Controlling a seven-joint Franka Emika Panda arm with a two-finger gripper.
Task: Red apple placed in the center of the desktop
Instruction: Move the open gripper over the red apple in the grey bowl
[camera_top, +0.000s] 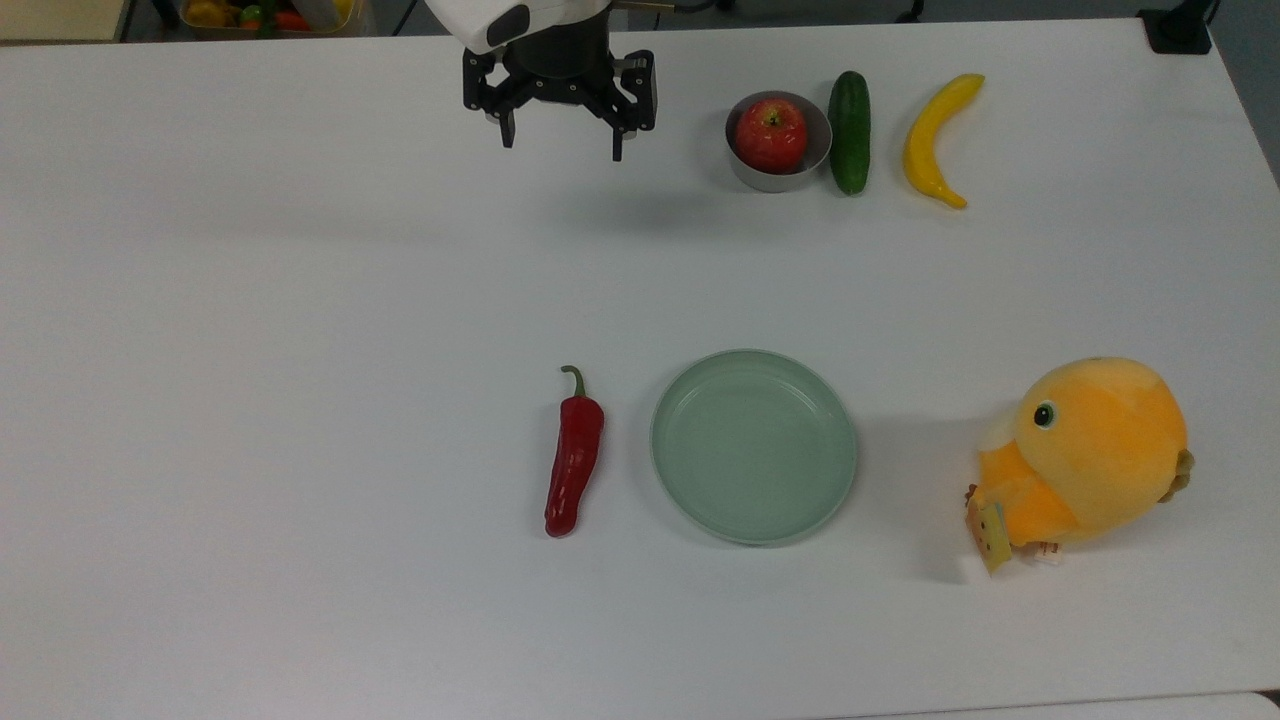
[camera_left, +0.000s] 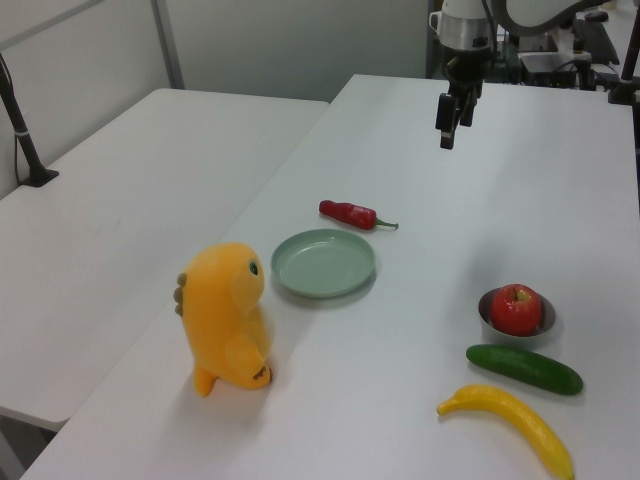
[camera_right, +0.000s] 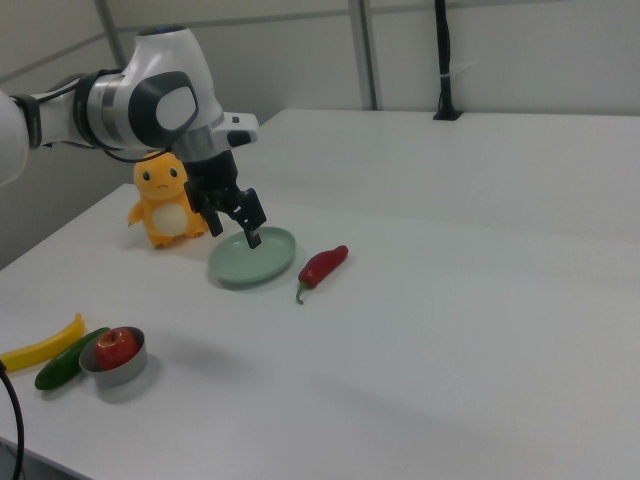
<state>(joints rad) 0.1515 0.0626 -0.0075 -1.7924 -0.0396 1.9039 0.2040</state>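
- You are looking at a task that is barely under way: the round, glossy red apple is sitting inside the small grey metal bowl, near the far edge of the plain white bench in the top view, well away from the bench's middle.
- Nothing is being carried yet; the black two-finger hand is hanging above the bench with its fingers spread wide and nothing between them.
- In the top view, the apple is lying at about three o'clock from the hand, near it but clearly apart, with bare bench between.
- Judging from this, you are still facing the whole job: reaching over the bowl, gripping the apple, lifting it out and setting it down mid-bench.
- The open middle is lying at roughly twelve o'clock from the round pale green plate and the long red chili pepper in the top view.
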